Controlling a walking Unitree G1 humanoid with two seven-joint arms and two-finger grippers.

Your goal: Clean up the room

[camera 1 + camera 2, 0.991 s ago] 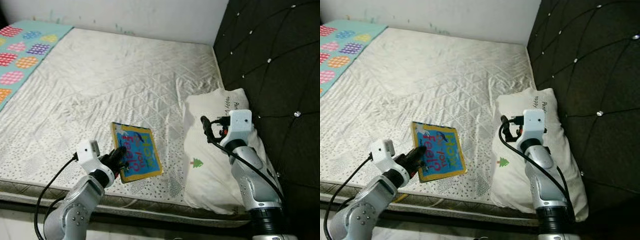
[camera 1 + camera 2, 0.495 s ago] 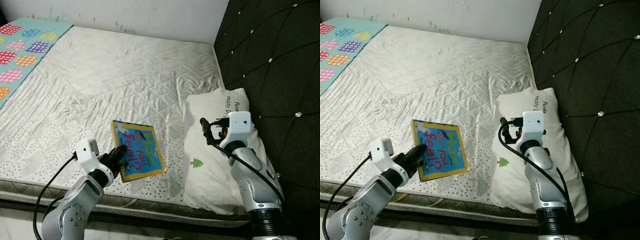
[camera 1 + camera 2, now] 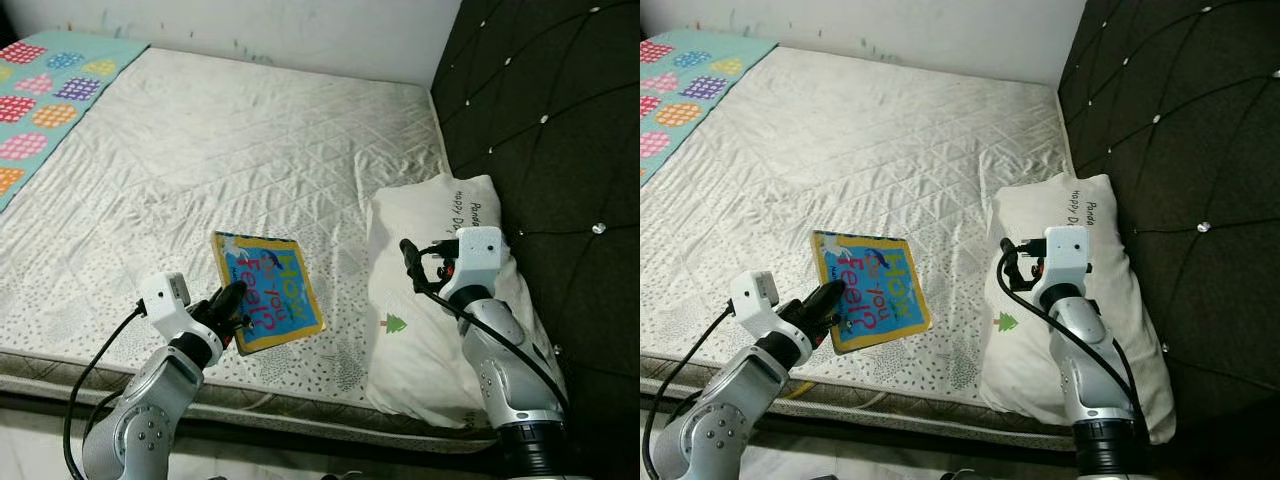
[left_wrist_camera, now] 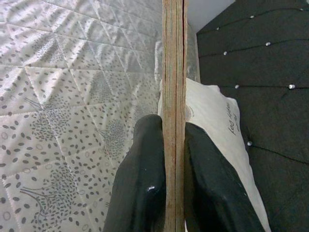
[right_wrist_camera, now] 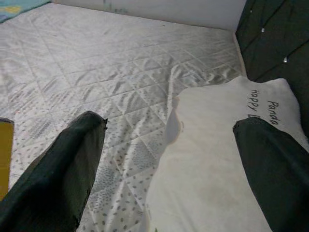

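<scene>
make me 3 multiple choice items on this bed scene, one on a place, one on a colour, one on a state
1. Where is the pillow?
A. against the dark headboard
B. on the floor
C. on the patterned blanket

2. The book cover is mainly
A. red
B. blue
C. black

3. The left gripper is
A. open above the mattress
B. shut on the book
C. resting on the pillow

Key: 1 A, it lies beside the headboard; 2 B, blue with a yellow border; 3 B, the left wrist view shows both fingers pinching the book's edge.

One book (image 3: 265,290), one pillow (image 3: 440,330), one mattress (image 3: 230,150), one patterned blanket (image 3: 50,90), two pincers.
</scene>
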